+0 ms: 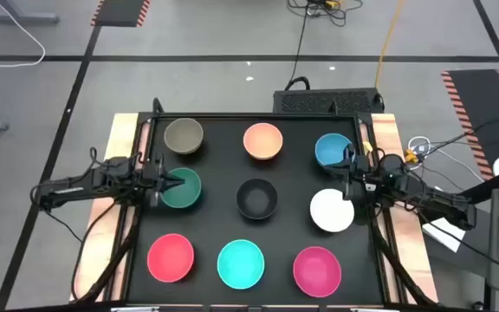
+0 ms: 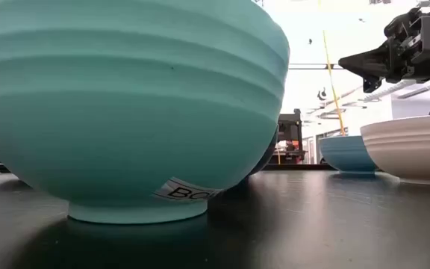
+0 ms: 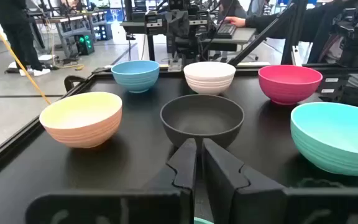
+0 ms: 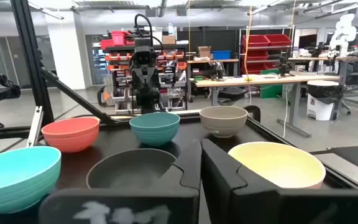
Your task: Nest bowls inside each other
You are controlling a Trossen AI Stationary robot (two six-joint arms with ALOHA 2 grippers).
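Black desk: nine bowls set apart, unnested, for picking; left tool and right tool closed, empty.

high: straight down, whole table | low: tabletop level, hard against turquoise bowl | wrists: facing each other, both show black bowl

Nine bowls on the table — one of each colour; two arms; two pincers.
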